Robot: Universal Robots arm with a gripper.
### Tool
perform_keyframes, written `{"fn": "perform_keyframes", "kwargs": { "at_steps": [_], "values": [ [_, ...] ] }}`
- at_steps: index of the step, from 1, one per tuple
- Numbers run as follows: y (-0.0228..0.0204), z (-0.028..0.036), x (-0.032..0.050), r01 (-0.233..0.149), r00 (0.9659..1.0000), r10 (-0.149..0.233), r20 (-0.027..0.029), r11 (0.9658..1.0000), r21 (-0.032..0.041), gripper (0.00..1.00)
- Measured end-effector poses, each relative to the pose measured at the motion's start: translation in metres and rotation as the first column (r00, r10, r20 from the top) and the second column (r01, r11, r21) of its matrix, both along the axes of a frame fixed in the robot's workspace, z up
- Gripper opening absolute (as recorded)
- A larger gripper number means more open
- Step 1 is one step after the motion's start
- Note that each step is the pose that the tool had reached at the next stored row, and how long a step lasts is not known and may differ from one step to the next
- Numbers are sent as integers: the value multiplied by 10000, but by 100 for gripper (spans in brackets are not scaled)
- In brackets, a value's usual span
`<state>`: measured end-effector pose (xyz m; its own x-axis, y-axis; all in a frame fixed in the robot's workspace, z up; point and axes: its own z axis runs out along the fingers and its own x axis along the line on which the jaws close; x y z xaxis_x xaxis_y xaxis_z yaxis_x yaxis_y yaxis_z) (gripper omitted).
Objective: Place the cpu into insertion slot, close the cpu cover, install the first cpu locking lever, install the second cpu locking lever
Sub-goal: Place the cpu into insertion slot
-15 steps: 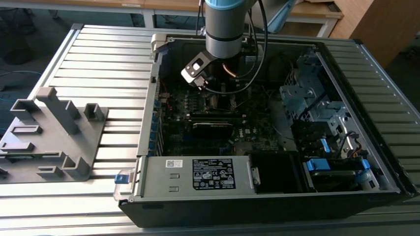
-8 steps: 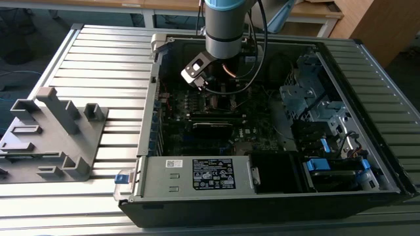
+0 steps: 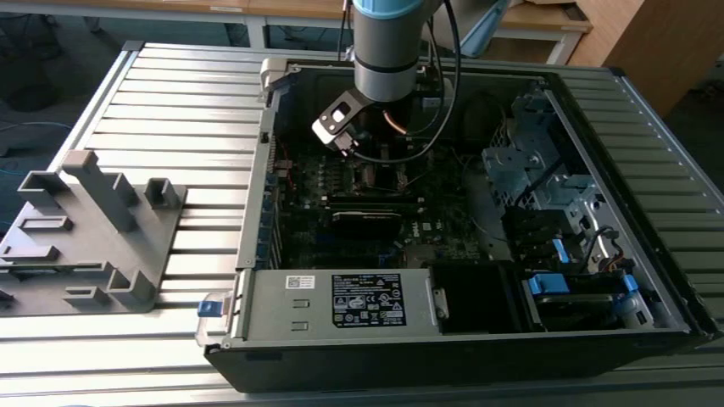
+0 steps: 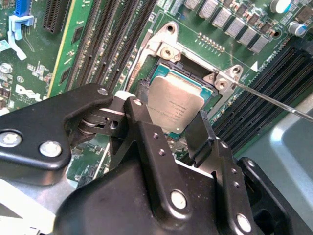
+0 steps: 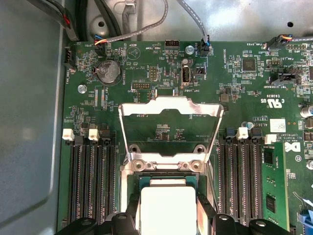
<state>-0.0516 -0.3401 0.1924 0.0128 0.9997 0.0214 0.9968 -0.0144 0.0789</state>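
Note:
My gripper [image 4: 173,113] has its black fingers [image 4: 143,122] against two opposite edges of the cpu [image 4: 172,104], a flat square chip with a dull grey top, and is shut on it. The cpu lies level in the insertion slot [image 5: 166,180]; I cannot tell whether it is fully seated. The cpu cover [image 5: 171,108], a silvery frame with a square window, stands swung up and open behind the slot. A thin wire locking lever [image 4: 274,101] sticks out free from the slot's corner. In the exterior view the gripper [image 3: 345,140] hangs over the green motherboard [image 3: 339,182].
Rows of black memory slots [image 5: 93,181] flank the socket on both sides. Cables [image 5: 132,32] run along the case wall beyond the board. A power supply [image 3: 339,301] and drive bays [image 3: 554,195] crowd the open case. A grey fixture [image 3: 97,229] sits on the slatted table at the exterior view's left.

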Motion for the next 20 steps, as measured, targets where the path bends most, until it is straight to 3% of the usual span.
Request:
{"fn": "perform_keyframes", "kwargs": {
  "at_steps": [20],
  "values": [
    [0,-10,1,0,10000,0,2,10000,2,54]
  ]
}}
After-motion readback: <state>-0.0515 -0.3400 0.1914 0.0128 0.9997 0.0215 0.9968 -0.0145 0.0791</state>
